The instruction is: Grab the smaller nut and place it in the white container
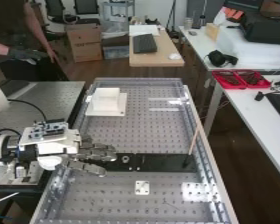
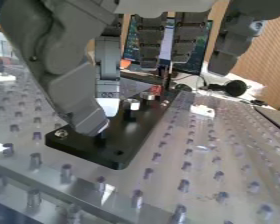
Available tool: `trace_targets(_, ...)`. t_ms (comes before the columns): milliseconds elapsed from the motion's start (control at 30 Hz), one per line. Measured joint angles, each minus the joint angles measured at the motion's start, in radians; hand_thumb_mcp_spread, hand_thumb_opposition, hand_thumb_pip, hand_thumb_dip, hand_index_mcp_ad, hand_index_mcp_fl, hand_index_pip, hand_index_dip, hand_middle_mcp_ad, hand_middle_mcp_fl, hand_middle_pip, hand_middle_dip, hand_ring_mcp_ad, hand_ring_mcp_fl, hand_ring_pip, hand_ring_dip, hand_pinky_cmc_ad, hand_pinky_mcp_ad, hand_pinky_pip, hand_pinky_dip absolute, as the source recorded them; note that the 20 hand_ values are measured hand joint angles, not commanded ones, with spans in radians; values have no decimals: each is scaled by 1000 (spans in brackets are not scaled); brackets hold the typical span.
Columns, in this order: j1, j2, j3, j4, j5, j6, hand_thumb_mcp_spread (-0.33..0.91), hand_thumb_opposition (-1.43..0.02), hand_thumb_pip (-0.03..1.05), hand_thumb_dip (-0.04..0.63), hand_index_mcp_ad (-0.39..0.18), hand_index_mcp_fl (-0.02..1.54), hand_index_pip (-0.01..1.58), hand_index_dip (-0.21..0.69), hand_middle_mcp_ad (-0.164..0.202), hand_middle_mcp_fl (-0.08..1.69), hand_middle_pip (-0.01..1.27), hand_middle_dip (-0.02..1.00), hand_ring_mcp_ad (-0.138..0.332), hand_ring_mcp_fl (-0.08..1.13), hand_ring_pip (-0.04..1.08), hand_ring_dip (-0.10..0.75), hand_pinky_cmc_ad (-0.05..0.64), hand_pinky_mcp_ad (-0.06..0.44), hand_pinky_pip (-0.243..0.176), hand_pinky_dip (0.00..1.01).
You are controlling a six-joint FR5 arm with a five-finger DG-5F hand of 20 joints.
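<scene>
A: What lies nearest on the high view's bench?
B: A small white plate (image 1: 142,188) with holes in it, flat on the perforated bench top (image 1: 111,195).
A: And past that?
B: The black plate (image 1: 157,162), laid crosswise, with the robot hand (image 1: 97,151) at its left end.
A: How far open is the hand?
B: Well open. Its fingers are extended and only slightly bent, and the wrist view has the thumb (image 2: 71,95) well apart from the fingers hanging across from it. It grips nothing.
A: Touching anything?
B: The thumb's tip overlaps the near end of the black plate in the wrist view. I cannot tell whether it touches.
A: Where are the nuts?
B: I make out 2 on the black plate. The nearer silver nut (image 2: 131,104) sits up on a dark post, and the farther silver nut (image 2: 147,95) is just beyond it. I can't say for certain which of the 2 is smaller.
A: Anything else there?
B: A thin wooden stick (image 1: 194,141) slants up from the right end of the plate.
A: And the white container (image 1: 106,96)?
B: Farther along, well apart from the hand, upright on a flat white base (image 1: 121,111).
A: Farther still?
B: 2 red trays (image 1: 229,80) on the side table, then black headphones (image 1: 220,59).
</scene>
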Motion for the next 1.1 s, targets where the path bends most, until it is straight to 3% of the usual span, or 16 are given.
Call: trace_targets(1100,-7,-26,29,-35,-2,-29,419,-848,785,204,-176,21,1557,187,61,38,138,220,115,-3,93,103,328,278,-12,180)
